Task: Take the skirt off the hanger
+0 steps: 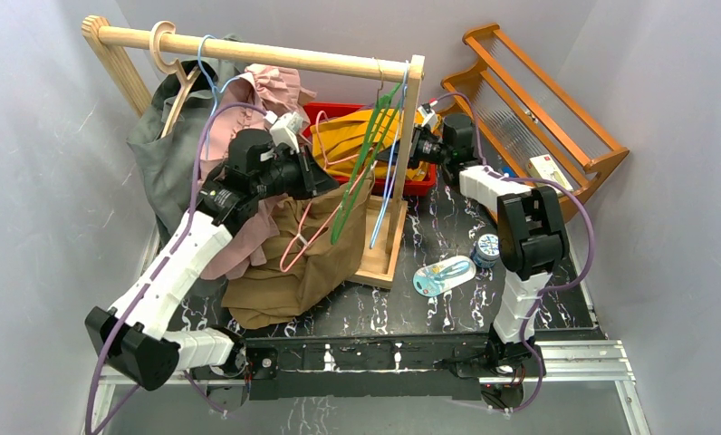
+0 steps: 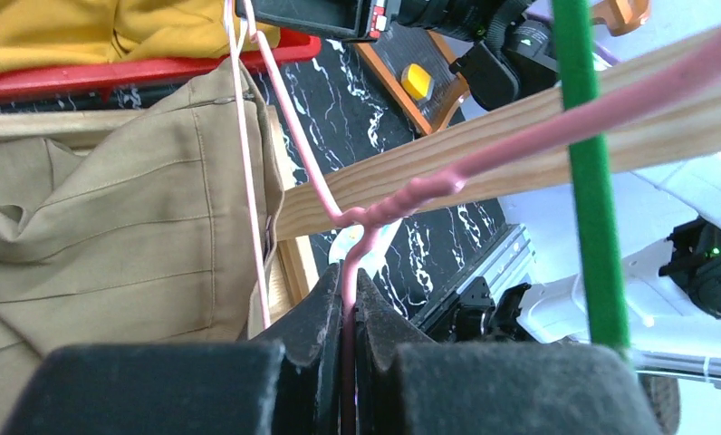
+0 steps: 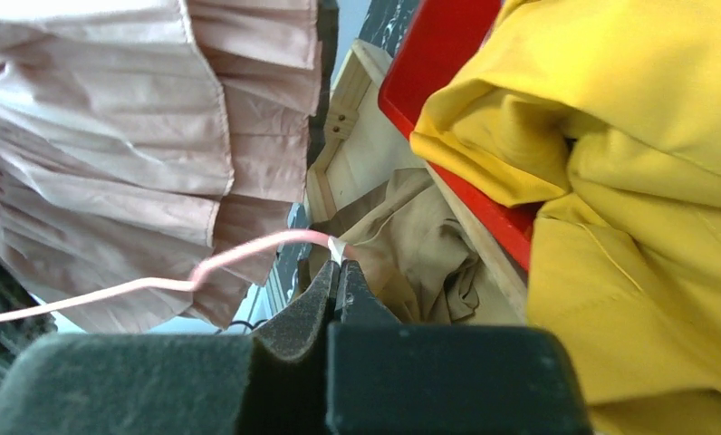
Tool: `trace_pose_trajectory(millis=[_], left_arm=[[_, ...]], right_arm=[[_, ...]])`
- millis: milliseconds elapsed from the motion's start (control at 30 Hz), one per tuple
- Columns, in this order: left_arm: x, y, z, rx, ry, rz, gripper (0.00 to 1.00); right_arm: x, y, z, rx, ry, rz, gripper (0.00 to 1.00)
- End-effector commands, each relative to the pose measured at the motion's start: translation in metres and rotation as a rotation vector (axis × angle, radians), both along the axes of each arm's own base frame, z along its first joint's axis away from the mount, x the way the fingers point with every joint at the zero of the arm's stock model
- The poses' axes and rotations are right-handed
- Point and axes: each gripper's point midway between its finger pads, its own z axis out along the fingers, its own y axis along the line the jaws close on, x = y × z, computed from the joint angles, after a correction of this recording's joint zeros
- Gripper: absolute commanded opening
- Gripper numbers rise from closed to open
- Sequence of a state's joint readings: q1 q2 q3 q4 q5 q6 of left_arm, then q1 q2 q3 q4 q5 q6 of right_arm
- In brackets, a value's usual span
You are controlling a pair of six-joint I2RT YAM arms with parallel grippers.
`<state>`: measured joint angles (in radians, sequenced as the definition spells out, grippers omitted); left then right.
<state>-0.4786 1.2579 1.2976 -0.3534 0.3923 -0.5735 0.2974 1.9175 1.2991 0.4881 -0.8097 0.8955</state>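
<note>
Black, seemingly marble table (image 1: 447,313) — pale walls (image 1: 40,136)

The top camera is sitting high up behind the arms, looking down from far off at the whole black table (image 1: 402,310). The arm bases are showing at 6 o'clock, the wooden rail (image 1: 275,54) at 12 o'clock. The left wrist camera is riding very close behind the left fingers (image 2: 313,326), looking along the pink hanger (image 2: 420,188). The right wrist camera is peeking just past the right fingers (image 3: 307,310). All three views are sharing the pink hanger, the tan skirt (image 2: 94,227), the red bin (image 2: 158,65) and the yellow cloth (image 2: 67,27).
</note>
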Motion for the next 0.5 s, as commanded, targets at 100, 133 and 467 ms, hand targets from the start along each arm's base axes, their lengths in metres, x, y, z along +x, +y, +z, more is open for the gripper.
trace_pose_trajectory(millis=[100,133,467], left_arm=[[-0.018,0.018,0.054,-0.06,-0.229,0.012,0.0],[-0.019,0.02,0.056,-0.063,-0.241,0.019,0.0],[0.005,0.014,0.082,-0.188,-0.388,0.087,0.0]], right_arm=[[0.025,-0.02,0.024,0.018,0.001,-0.087,0.0],[0.026,-0.02,0.022,0.014,0.006,-0.088,0.0],[-0.003,-0.007,0.037,0.078,-0.033,0.062,0.0]])
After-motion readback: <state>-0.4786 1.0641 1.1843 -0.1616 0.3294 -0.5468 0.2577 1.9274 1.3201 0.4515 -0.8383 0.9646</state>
